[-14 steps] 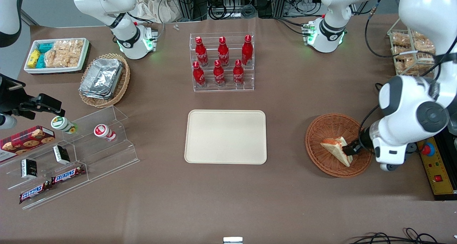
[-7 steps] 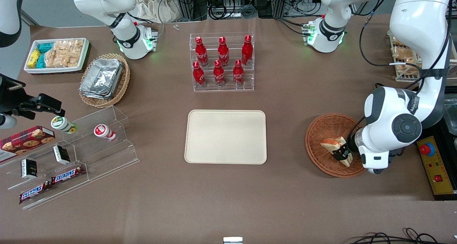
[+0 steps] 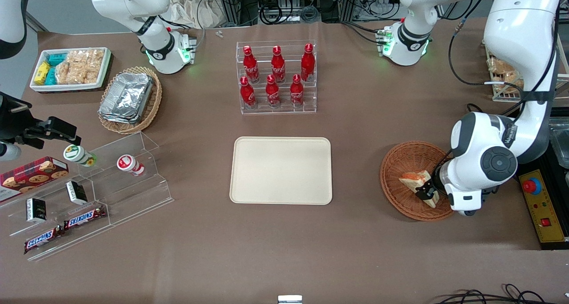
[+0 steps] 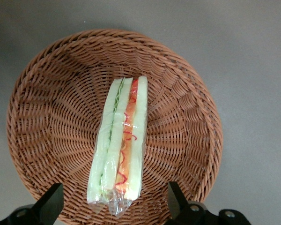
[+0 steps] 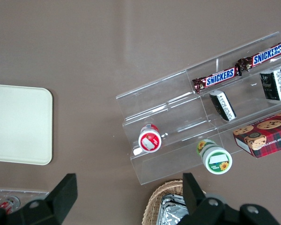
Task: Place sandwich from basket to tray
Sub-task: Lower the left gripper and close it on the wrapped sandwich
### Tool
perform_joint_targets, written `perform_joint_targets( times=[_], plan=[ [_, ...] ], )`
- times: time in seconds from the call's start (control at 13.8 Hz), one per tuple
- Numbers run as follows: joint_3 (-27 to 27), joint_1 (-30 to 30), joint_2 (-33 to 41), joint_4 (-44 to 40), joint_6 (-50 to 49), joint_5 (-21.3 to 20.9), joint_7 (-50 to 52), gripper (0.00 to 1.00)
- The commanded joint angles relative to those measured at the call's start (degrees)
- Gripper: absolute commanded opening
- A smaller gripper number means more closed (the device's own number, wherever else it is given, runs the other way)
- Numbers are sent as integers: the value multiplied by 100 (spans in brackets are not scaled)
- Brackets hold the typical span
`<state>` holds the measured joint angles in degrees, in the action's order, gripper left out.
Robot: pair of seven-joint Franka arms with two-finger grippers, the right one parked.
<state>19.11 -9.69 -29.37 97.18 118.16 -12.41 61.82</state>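
The sandwich (image 3: 413,179), a wrapped wedge of white bread with orange-red and green filling, lies in the round reddish-brown wicker basket (image 3: 400,162) toward the working arm's end of the table. My left gripper (image 3: 426,191) hangs just above the basket, over the sandwich's end nearer the front camera. In the left wrist view the gripper (image 4: 113,204) is open, its two black fingers (image 4: 51,204) standing on either side of the sandwich (image 4: 119,145) without touching it, with the basket (image 4: 47,103) below. The cream-beige tray (image 3: 281,170) lies bare at mid-table.
A clear rack of red bottles (image 3: 278,77) stands farther from the camera than the tray. A tan basket of foil containers (image 3: 129,99), a white snack bin (image 3: 71,68) and an acrylic stand of snacks (image 3: 89,193) lie toward the parked arm's end. A yellow control box (image 3: 540,206) sits beside the basket.
My left arm has come down over the basket, carrying the gripper lower above the sandwich's near end. The sandwich and basket have not moved.
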Motion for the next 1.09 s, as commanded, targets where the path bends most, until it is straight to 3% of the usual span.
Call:
perform_joint_targets(
  times=[0.0, 1.01],
  plan=[
    [23, -6, -103, 12, 155, -157, 251, 100],
    [23, -33, -332, 188, 295, -324, 251, 100]
  ],
)
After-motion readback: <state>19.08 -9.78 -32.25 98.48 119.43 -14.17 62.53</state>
